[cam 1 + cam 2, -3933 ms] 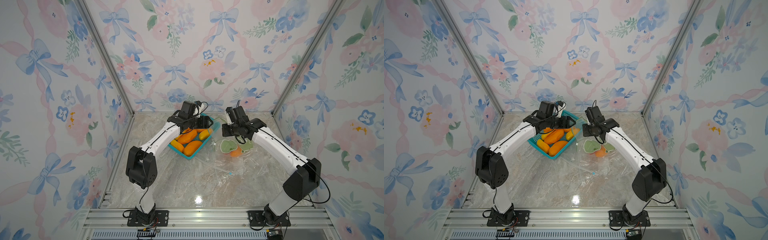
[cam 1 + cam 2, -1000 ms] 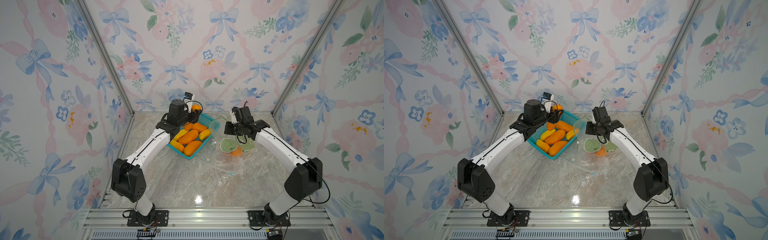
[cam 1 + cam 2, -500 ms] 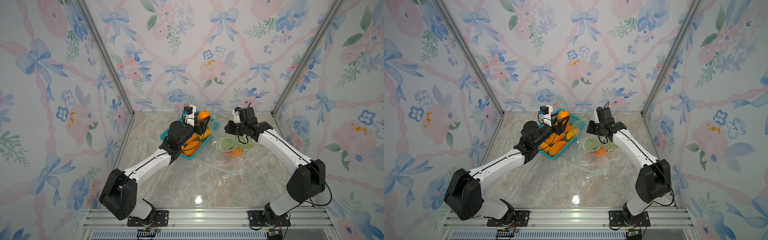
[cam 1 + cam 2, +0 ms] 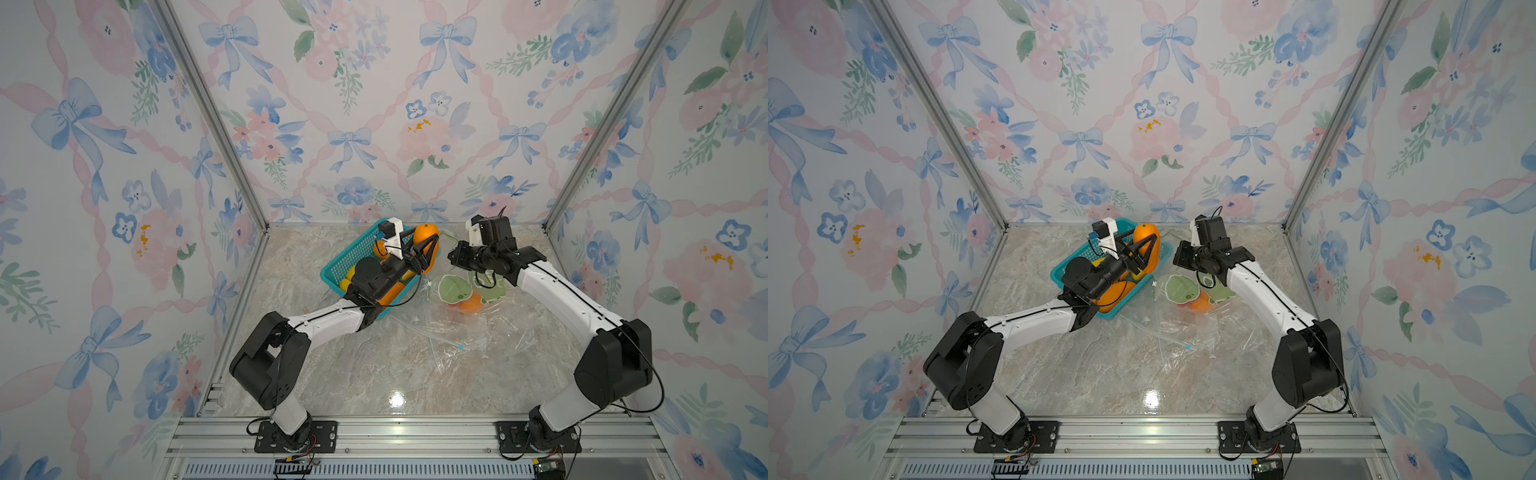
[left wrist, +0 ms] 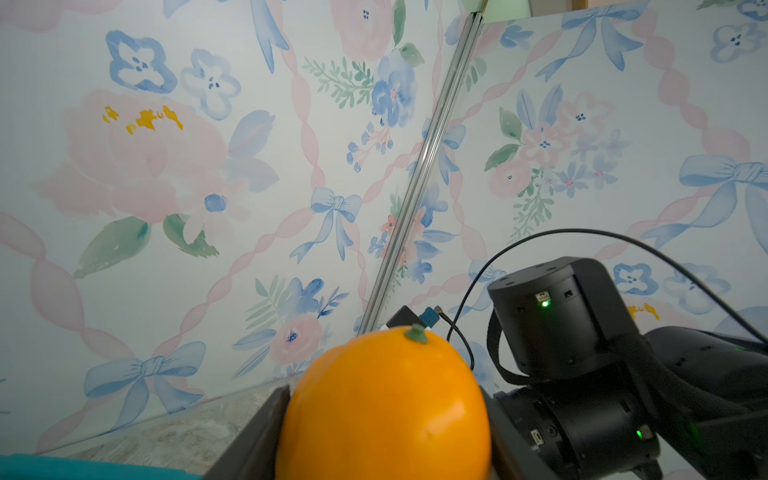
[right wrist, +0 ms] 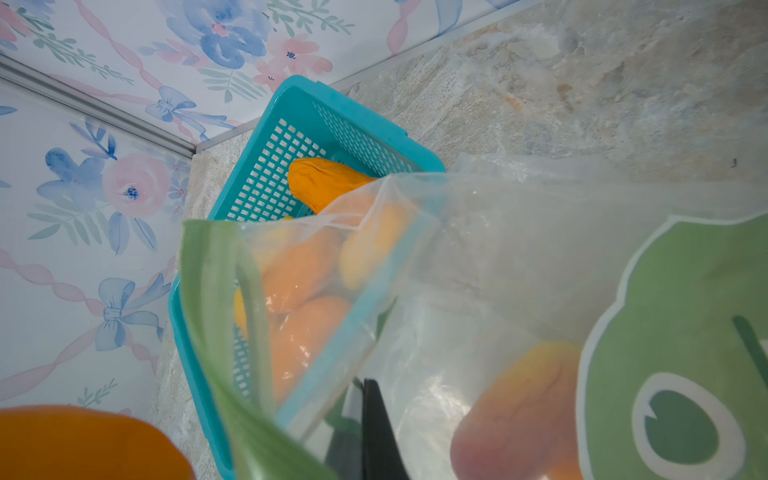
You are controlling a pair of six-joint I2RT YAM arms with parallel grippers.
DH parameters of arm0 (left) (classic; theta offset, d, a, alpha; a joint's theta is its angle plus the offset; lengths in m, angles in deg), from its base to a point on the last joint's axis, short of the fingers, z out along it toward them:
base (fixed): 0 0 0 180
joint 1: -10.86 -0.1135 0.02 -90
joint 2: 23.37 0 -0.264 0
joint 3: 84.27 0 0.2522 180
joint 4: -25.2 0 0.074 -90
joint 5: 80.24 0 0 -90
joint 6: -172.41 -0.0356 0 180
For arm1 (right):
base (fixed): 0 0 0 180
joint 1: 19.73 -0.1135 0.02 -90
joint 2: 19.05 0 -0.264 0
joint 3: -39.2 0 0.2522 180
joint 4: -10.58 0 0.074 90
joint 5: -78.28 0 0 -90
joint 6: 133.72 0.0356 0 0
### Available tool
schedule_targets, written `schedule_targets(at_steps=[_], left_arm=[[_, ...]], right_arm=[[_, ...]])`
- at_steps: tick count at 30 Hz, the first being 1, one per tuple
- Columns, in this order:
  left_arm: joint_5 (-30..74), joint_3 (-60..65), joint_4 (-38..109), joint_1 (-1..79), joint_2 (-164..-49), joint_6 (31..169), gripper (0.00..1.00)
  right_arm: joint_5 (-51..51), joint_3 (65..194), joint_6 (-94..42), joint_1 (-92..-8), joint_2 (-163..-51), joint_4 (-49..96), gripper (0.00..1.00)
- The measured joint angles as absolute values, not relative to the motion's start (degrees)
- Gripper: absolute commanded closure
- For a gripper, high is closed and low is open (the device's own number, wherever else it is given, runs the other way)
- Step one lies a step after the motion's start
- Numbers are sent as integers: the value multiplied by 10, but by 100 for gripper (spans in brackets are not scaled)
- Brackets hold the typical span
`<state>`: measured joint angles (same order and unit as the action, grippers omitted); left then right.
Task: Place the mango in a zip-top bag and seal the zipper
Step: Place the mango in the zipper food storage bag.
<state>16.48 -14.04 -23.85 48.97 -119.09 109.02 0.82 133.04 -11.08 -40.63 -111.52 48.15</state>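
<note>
On mango [image 5: 382,411], green stem [image 5: 415,333]: left-wrist view only

The basket [image 4: 353,251] sits toward the worktop's [image 4: 353,374] twelve o'clock; the bag [image 4: 455,286] lies at its three o'clock, a mango [image 4: 469,306] inside.

Glossy plastic bag [image 6: 498,249], plastic basket [image 6: 257,183]

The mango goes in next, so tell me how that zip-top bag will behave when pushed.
Likely floppy: the zip-top bag sags in creases below its pinched rim. Probably light, thin clear film. The orange fruit inside may anchor it.
</note>
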Motion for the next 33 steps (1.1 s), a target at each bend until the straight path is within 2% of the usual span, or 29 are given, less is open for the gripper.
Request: schedule_targets(at_steps=[10, 13, 20, 25, 30, 33], left_arm=[[165, -96, -275, 491, -1285, 1122, 81], [166, -87, -278, 491, -1302, 1128, 76], [185, -77, -279, 491, -1336, 1136, 55], [195, -77, -282, 491, -1338, 1142, 26], [201, -77, -284, 491, -1338, 1150, 5], [202, -77, -283, 491, -1338, 1154, 2]], right_arm=[[15, 1325, -103, -404, -1112, 474, 95], [16, 1325, -102, -404, -1111, 474, 95], [16, 1325, -98, -399, -1111, 474, 95], [16, 1325, -97, -395, -1109, 474, 95], [16, 1325, -96, -395, -1108, 473, 95], [16, 1325, -96, -395, -1108, 473, 95]])
